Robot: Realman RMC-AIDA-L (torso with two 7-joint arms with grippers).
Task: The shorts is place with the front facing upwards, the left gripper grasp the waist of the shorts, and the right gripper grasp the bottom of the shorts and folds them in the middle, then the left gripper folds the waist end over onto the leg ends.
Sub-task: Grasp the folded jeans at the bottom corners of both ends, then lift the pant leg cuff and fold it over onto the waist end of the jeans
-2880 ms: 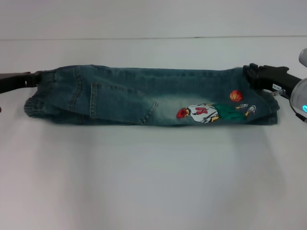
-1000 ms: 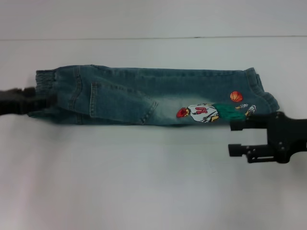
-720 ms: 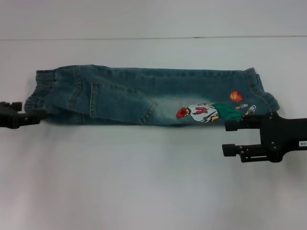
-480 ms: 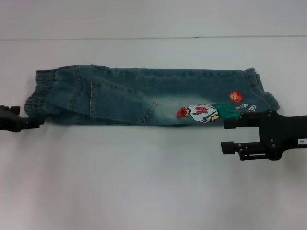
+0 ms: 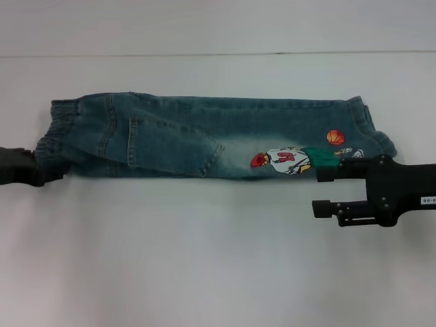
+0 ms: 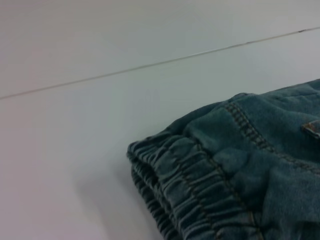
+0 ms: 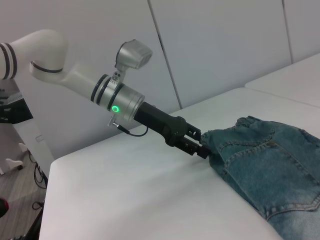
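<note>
While left gripper (image 7: pixel 204 150) meets waist (image 5: pixel 58 133), grip unclear | right gripper (image 5: pixel 325 191) released, wrist cut off

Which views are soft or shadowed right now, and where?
Head view: the left gripper at the waist of the shorts is smeared, while the right gripper is crisp; a faint shadow lies under the shorts. Left wrist view: the waistband is soft. Right wrist view: sharp, evenly lit.

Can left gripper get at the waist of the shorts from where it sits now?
Probably yes. The left gripper is already at the waist of the shorts, at the near corner of the gathered band, with nothing between them. The right gripper is off at the leg ends.
</note>
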